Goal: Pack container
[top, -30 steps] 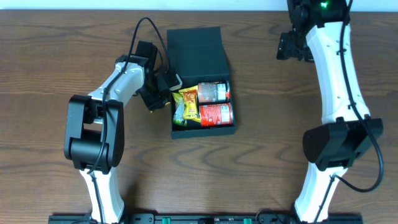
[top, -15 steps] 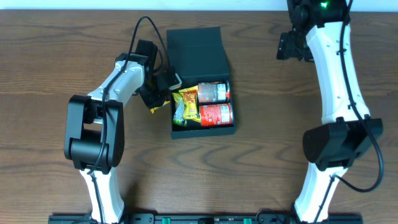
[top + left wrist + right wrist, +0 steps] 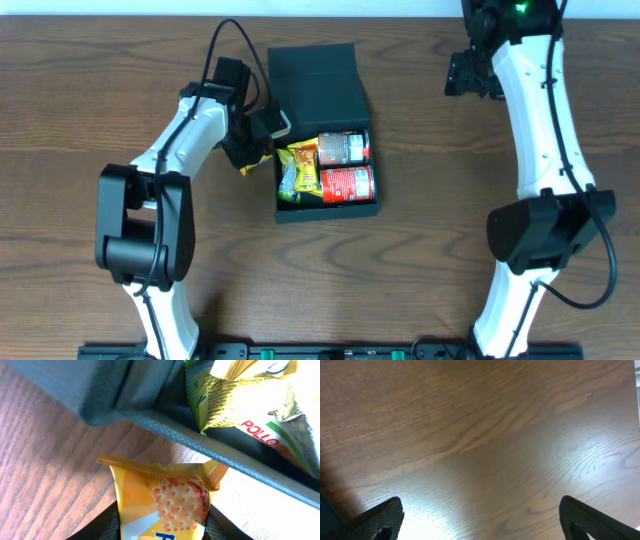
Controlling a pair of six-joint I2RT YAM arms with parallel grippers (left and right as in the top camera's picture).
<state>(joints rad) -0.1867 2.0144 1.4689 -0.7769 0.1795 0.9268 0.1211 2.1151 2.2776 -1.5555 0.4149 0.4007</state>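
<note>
Overhead view puts the container [image 3: 325, 212] near the middle of the tabletop [image 3: 420, 280], its hinged lid [image 3: 315, 75] folded back toward the far edge, so the inside is open to you. Packing looks well along but not finished. A red can and a silver-grey can lie side by side against the right wall, one beyond the other. Yellow and green snack packets [image 3: 300, 170] fill the left part beside them. One of these reads "POLLO" in the left wrist view.

1 item is not yet in: a yellow cracker packet [image 3: 165, 500], just outside the container's left wall. Your left end effector [image 3: 161, 527] has it. The fingers sit part closed against both sides of the packet, whose crimped top edge points at the container wall. My reading is that you need to carry it over that wall and let it go among the other packets. After that, the lid would need closing.

Your right end effector [image 3: 480, 525] is spread as wide as it goes and holds nothing. It hangs over bare wood at the far right, well apart from the container.
</note>
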